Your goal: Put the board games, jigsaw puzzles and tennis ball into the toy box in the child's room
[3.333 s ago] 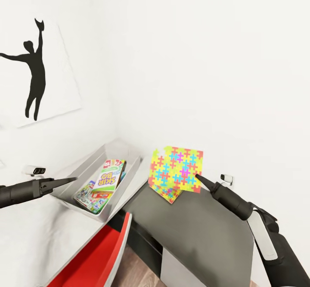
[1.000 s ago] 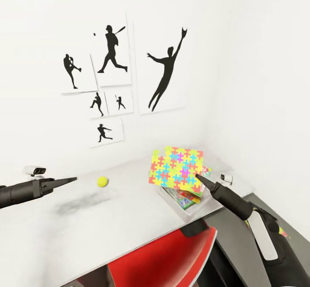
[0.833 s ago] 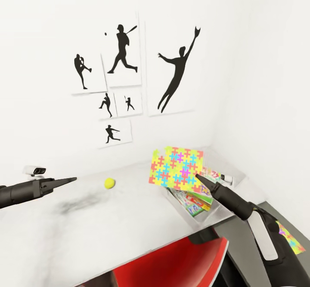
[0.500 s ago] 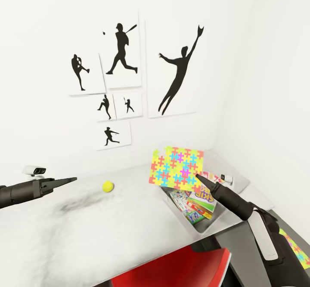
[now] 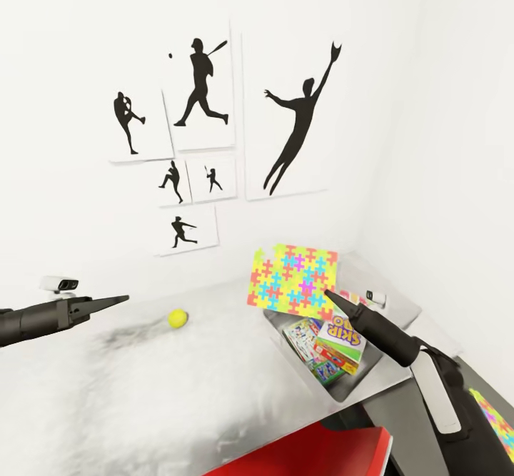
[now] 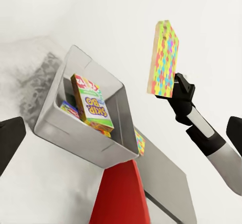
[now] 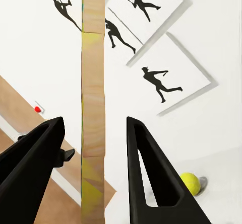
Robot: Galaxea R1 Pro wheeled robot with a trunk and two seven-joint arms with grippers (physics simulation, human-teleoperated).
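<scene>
Our right gripper (image 5: 330, 296) is clamped on a jigsaw puzzle (image 5: 293, 280), held upright just above the toy box (image 5: 341, 388); next we should lower and release it inside. Our left gripper (image 5: 118, 299) looks open, empty. Farther off, the tennis ball (image 5: 178, 317) waits on the table (image 5: 143, 397).

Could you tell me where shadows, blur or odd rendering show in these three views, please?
Head view: flat, even light; a smudgy grey shadow trails left of the tennis ball on the table. Left wrist view: a grainy dark patch beside the toy box. Right wrist view: the jigsaw puzzle edge looks soft between the right end effector fingers.
</scene>
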